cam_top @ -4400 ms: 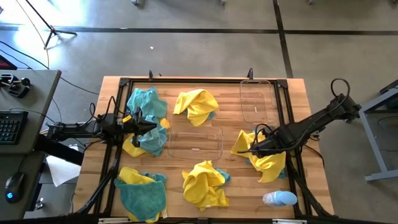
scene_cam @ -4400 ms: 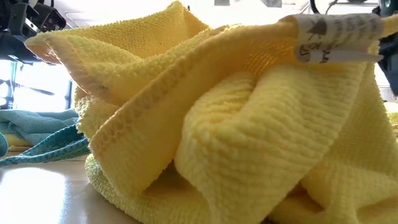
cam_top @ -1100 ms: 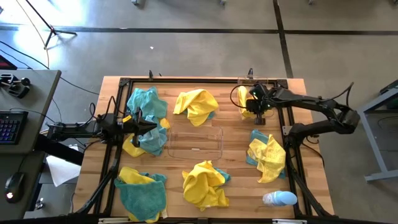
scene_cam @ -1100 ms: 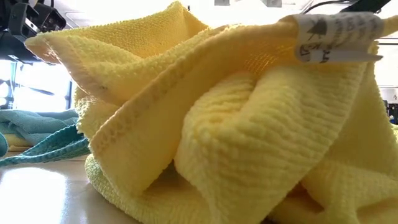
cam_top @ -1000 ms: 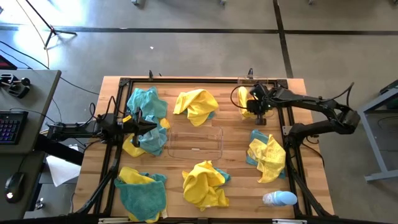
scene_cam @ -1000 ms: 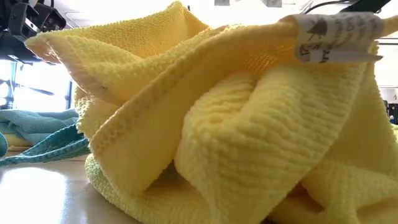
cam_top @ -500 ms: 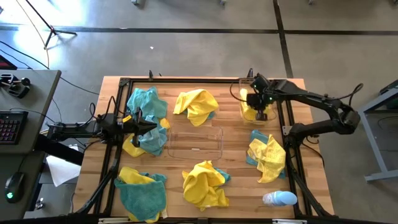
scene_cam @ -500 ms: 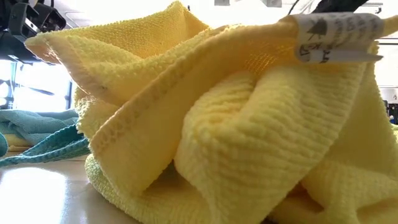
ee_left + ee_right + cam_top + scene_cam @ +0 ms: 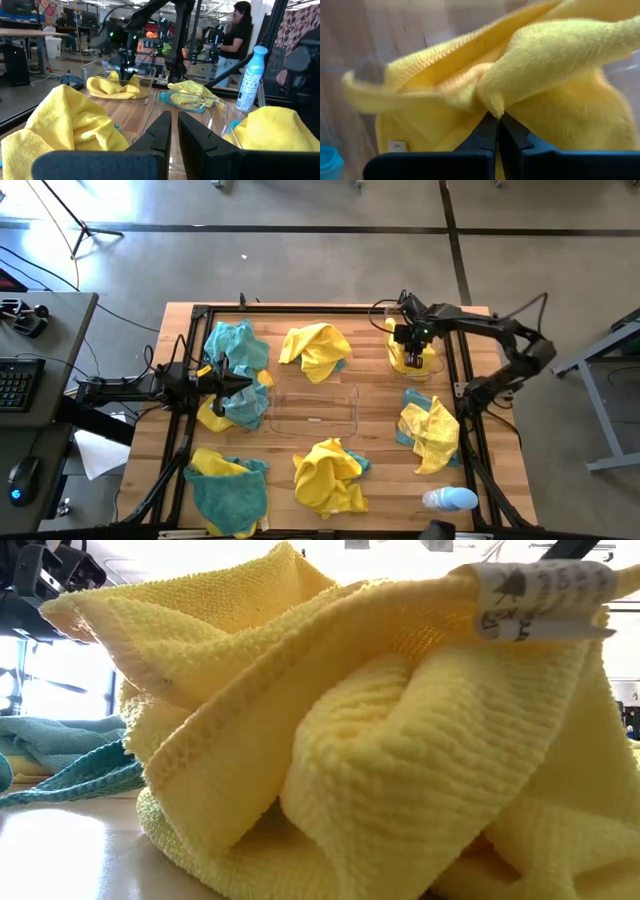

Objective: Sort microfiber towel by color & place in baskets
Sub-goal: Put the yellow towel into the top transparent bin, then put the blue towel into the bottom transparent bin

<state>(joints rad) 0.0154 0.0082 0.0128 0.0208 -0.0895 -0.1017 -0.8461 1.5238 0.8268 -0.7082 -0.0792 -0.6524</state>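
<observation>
Yellow and teal microfiber towels lie in heaps on the wooden table: a teal one (image 9: 232,345), a yellow one (image 9: 315,348), a teal one over yellow (image 9: 228,485), a yellow one (image 9: 328,475) and a yellow one over teal (image 9: 430,430). One clear basket (image 9: 348,420) stands mid-table. The other basket (image 9: 432,320) stands at the far right. My right gripper (image 9: 414,352) hangs over that basket, shut on a yellow towel (image 9: 415,365). My left gripper (image 9: 243,381) waits level and shut over the left heaps, touching nothing. My right gripper pinches a bunched fold of the yellow towel (image 9: 487,102) between its two fingertips, coming from above and pointing down. The towel spreads out below the fingers, and its lower part (image 9: 112,87) lies inside the far-right basket.
A pale blue-and-white bottle (image 9: 450,498) lies near the front right corner. A dark frame (image 9: 300,310) runs around the table. A yellow towel (image 9: 350,740) fills the low view. People (image 9: 235,35) stand in the room beyond.
My right gripper, now shut, has carried the yellow towel from in front of the far-right basket over to it and slightly down. The towel, which lay heaped on the table, now lies inside the far-right basket.
</observation>
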